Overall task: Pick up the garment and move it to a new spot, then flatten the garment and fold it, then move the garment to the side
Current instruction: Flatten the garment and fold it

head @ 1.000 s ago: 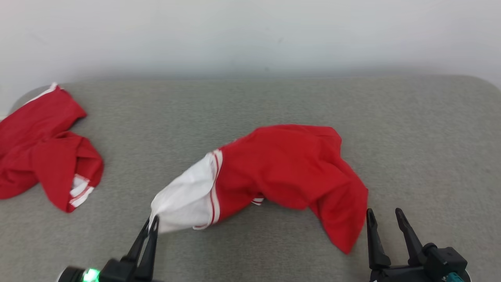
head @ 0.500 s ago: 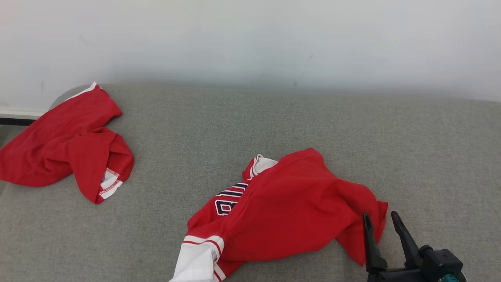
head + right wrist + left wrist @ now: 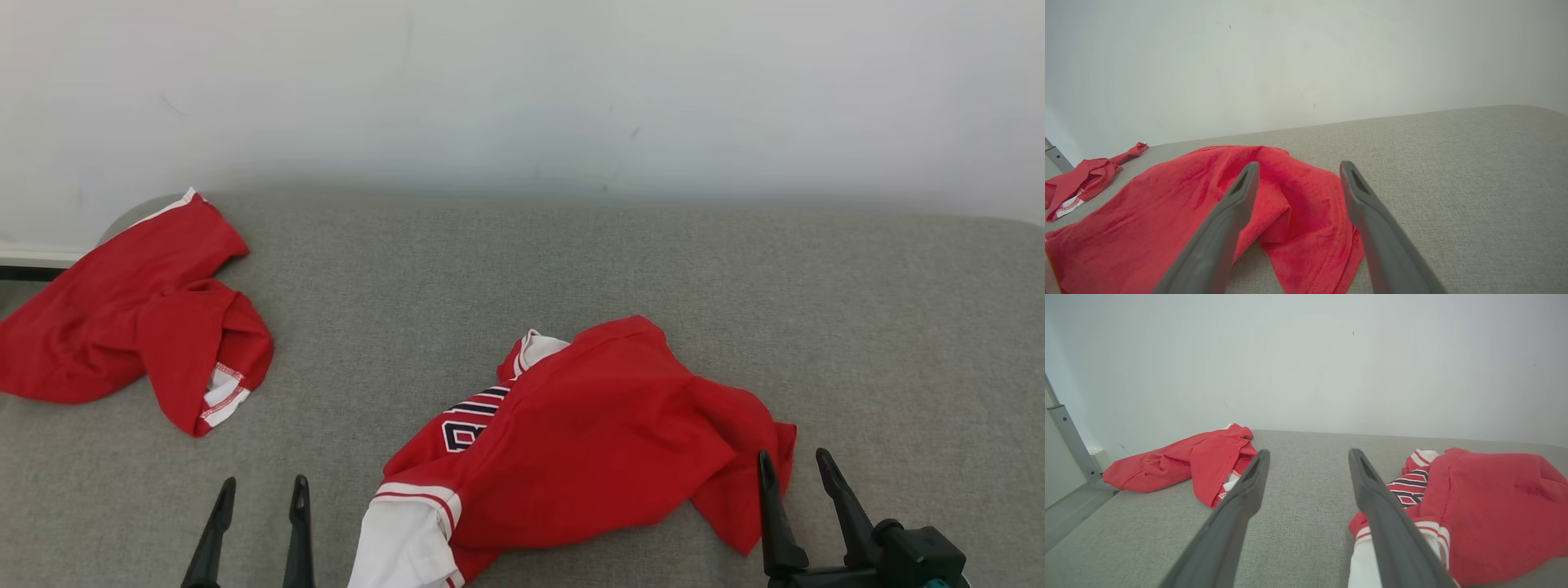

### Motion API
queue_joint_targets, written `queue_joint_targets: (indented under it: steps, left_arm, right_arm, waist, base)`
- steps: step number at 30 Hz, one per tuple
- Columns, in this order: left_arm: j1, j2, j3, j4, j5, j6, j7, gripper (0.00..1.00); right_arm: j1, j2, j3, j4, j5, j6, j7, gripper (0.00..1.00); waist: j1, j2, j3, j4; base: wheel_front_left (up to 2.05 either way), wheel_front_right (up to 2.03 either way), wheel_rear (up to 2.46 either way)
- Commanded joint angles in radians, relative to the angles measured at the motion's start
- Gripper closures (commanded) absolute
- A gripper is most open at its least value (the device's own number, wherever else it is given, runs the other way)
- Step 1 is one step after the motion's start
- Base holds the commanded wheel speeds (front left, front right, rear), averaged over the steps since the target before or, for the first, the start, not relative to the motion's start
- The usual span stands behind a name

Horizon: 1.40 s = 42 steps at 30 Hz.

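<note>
Garment (image 3: 588,441) lies loose btwn L tool (image 3: 264,482) & R tool (image 3: 793,455), both spread wide, gripping nothing

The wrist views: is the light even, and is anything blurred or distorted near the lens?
Left wrist view: soft, even light, no glare; the fingers of the left hand look oversized and slightly soft near the lens. Right wrist view: same flat light; the garment is sharp, with a faint shadow under its fold.
</note>
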Motion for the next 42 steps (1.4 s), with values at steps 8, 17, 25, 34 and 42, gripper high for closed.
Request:
queue_joint_targets:
  steps: [8,17,25,34,42]
  left_arm:
    - [-0.019,-0.029,0.055,0.004,0.02,0.031,-0.003,0.0]
    - [-0.06,-0.049,0.068,0.023,0.024,0.023,-0.003,0.0]
    - [-0.097,-0.059,0.034,0.052,0.014,0.017,-0.003,0.0]
    - [-0.141,-0.061,-0.003,0.085,-0.014,0.014,-0.003,0.0]
    - [-0.171,-0.061,-0.024,0.1,-0.036,0.021,-0.003,0.0]
  right_arm:
    - [-0.03,0.0,0.011,0.025,-0.024,-0.002,0.0,0.0]
    - [-0.31,-0.055,0.051,0.173,-0.083,-0.002,0.109,0.0]
    - [-0.59,-0.139,0.122,0.418,-0.062,-0.002,0.272,0.0]
    - [-0.756,-0.196,0.197,0.73,-0.028,-0.002,0.375,0.0]
    - [-0.814,-0.205,0.21,0.918,-0.01,-0.002,0.383,0.0]
  waist:
    - [0.0001,0.0,0.004,-0.026]
    - [0.0001,0.0,0.037,0.031]
    - [0.0001,0.0,0.075,0.114]
    - [0.0001,0.0,0.117,0.19]
    - [0.0001,0.0,0.142,0.224]
  base:
    - [0.0,0.0,0.0]
    - [0.0,0.0,0.0]
    - [0.0,0.0,0.0]
    - [0.0,0.0,0.0]
    - [0.0,0.0,0.0]
